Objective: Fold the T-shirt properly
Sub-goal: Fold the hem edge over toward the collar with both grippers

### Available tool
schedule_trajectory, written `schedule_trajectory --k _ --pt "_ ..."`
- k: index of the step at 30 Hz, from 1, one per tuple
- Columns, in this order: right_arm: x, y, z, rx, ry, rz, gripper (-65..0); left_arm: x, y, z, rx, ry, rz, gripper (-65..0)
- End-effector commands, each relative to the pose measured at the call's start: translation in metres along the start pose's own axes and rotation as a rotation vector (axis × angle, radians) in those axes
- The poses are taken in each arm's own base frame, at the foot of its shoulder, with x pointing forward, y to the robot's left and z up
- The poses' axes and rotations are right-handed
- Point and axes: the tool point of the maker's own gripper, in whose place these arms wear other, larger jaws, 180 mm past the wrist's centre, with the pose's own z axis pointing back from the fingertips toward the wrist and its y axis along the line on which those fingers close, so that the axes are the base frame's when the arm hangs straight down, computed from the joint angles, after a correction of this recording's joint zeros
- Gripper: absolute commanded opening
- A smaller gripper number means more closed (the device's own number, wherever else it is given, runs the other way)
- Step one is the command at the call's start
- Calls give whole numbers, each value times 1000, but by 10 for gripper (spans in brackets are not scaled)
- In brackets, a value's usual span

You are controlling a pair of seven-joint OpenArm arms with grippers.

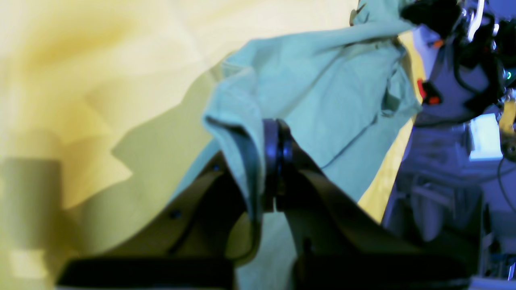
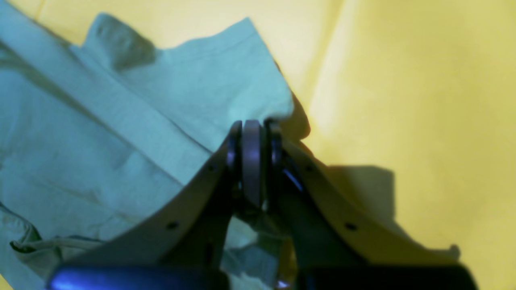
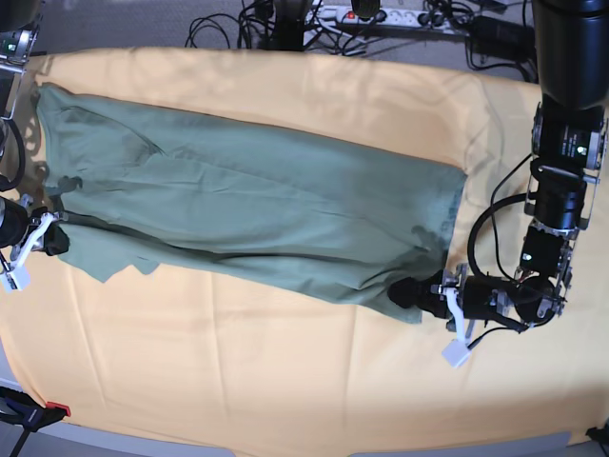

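Both jaws pinch the sage-green cotton T-shirt (image 3: 257, 214) at its lower edge; thin grips, so a corner might slip mid-fold.

Bare cloth (image 3: 238, 371) lies open along the near side and far right of the T-shirt (image 3: 257, 209), while cables (image 3: 314, 19) crowd the far edge behind it.

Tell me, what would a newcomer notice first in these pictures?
A long green T-shirt stretches across a yellow-orange cloth that covers the table. Two black robot arms pinch it at opposite ends: the left gripper at the base view's right, the right gripper at its left, both with jaws shut on fabric.
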Motion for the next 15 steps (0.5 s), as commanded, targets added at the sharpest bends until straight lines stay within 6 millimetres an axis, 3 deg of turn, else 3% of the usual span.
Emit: schedule_trajectory --k 1,6,15 --pt "24 -8 13 -13 -59 24 -650 29 -12 9 -16 -58 -63 -650" --pt "24 -8 13 -13 -59 24 -650 35 -22 7 -7 -33 -144 -650" --pt "25 -8 13 -13 -63 24 -650 34 -7 27 69 -43 -158 -650"
